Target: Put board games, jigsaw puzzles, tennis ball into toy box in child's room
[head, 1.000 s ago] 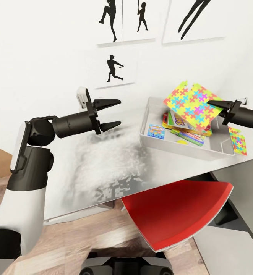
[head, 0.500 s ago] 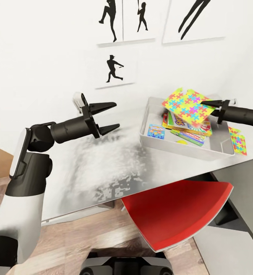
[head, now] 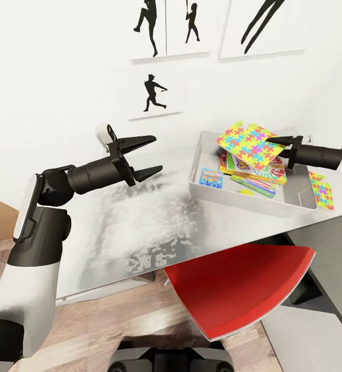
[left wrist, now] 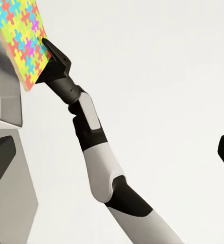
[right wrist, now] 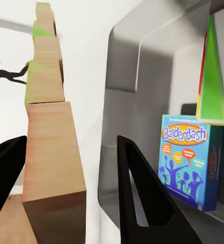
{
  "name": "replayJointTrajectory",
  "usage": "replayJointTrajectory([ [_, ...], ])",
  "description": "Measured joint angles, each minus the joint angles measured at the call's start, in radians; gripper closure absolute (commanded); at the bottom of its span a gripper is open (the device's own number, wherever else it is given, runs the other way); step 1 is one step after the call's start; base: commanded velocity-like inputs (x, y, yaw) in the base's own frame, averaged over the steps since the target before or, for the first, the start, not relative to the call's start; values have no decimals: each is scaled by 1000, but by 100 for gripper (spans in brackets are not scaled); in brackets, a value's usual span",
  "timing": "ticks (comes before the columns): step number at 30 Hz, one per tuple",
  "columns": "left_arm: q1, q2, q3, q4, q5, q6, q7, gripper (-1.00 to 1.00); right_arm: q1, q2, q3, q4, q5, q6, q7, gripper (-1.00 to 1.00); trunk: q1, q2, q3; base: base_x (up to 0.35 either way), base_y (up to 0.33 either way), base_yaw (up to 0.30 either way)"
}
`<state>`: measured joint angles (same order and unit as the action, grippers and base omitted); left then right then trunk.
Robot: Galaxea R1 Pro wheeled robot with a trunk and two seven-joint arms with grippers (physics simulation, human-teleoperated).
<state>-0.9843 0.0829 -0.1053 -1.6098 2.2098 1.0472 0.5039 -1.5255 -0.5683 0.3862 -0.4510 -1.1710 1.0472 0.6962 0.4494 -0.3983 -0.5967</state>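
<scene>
Right gripper (head: 272, 140) pinches jigsaw (head: 249, 143) by its edge, tilted above bin (head: 253, 201); risk: sheet lands propped on game boxes (head: 251, 170), overhanging rim; second jigsaw (head: 322, 191) lies beside bin; left gripper (head: 149, 154) gapes, empty.

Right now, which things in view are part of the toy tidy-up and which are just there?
Job:
- toy box on the table
- jigsaw held over the box by the right gripper
- second jigsaw on the table beside the box
- board games in the box, Balderdash among them
- tennis ball in the box

Not the job:
- red chair
- wall pictures
- left gripper, open, holding nothing
</scene>
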Motion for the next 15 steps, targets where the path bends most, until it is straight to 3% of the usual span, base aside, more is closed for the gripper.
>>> replayJointTrajectory([
  [15, 0, 0, -2, 0, -2, 0, -4, -100, -2, 10, 9, 12, -1, 0, 0, 100, 0, 0, -7, 0, 0, 27],
])
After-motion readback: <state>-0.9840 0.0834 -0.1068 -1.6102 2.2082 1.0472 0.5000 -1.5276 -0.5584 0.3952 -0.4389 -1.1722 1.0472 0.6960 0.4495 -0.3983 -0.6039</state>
